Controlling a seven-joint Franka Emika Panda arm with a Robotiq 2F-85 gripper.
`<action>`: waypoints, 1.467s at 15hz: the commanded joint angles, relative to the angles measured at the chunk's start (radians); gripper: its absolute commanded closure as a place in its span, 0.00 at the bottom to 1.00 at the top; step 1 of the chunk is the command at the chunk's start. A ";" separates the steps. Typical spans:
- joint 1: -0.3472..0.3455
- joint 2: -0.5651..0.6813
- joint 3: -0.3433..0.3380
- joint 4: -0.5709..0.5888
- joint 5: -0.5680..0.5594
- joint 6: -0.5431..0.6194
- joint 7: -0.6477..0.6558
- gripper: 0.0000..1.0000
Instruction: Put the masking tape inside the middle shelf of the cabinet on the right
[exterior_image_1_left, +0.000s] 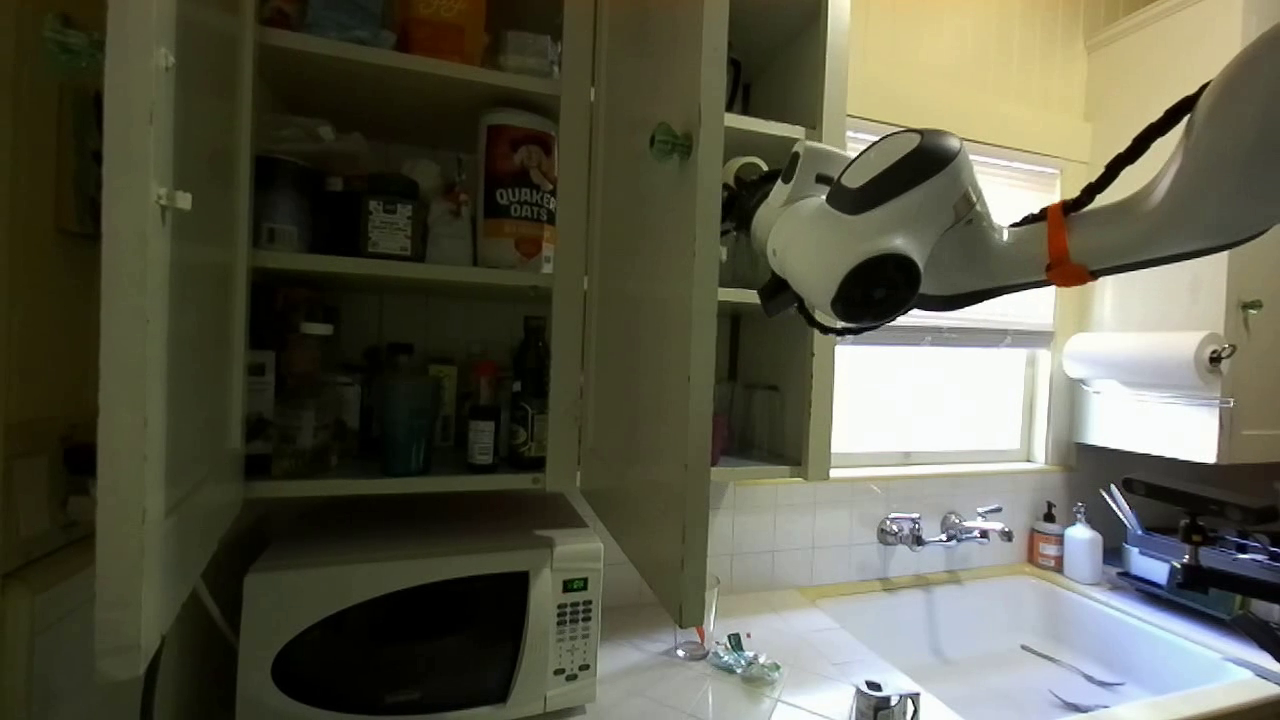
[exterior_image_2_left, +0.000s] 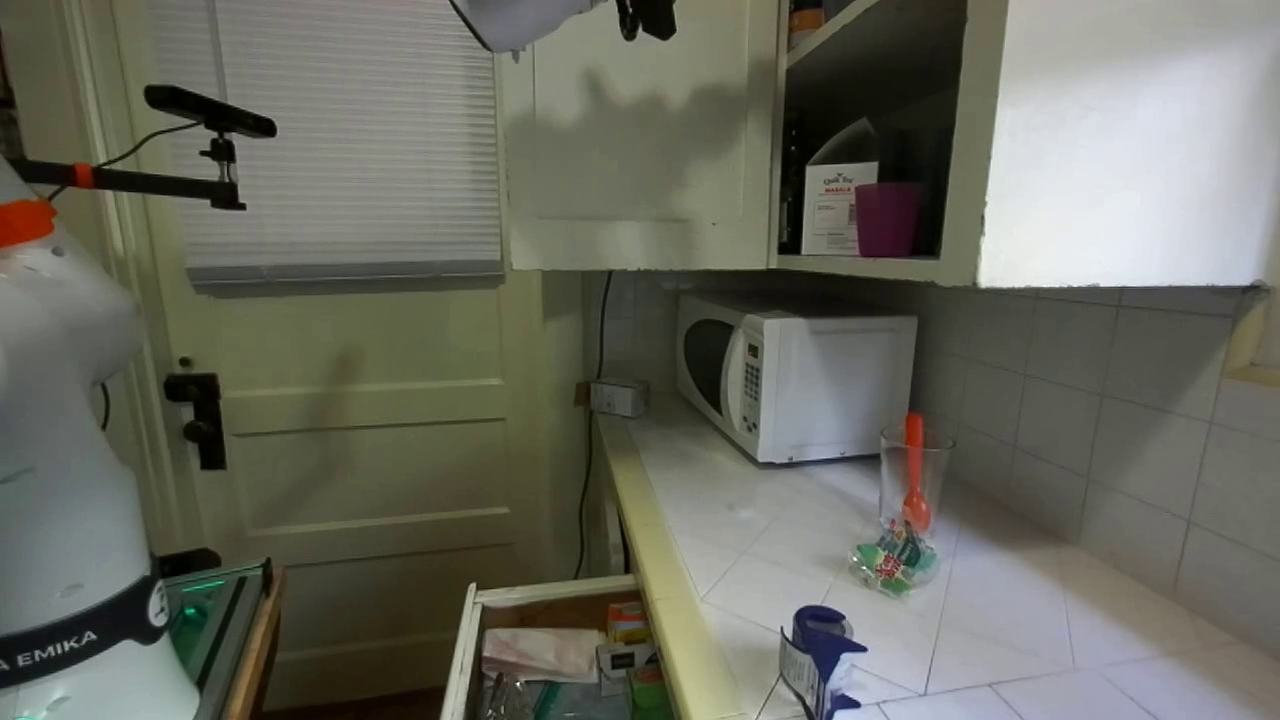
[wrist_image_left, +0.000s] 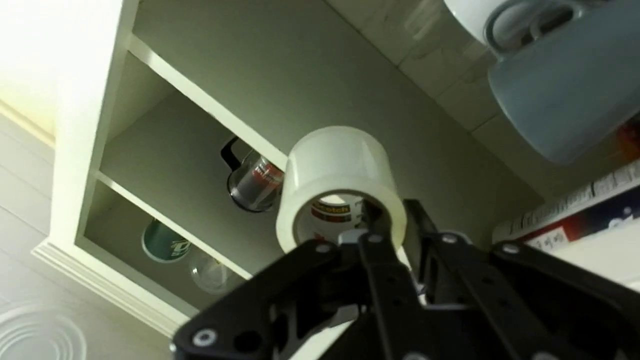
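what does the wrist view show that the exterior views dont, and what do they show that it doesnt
Only the wrist view: the green cup on a shelf, and the Scotch label readable inside the tape.

Only the exterior views: the microwave in both, plus the sink and the open drawer.

Shared: the cabinet, the tape, and the gripper clamped on it; from outside, the tape looks small.
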 joint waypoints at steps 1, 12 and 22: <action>0.102 0.049 -0.076 0.071 0.003 0.015 0.143 0.96; 0.096 0.062 -0.162 0.054 0.007 0.203 0.152 0.85; 0.079 0.130 -0.277 0.193 0.146 0.478 0.237 0.96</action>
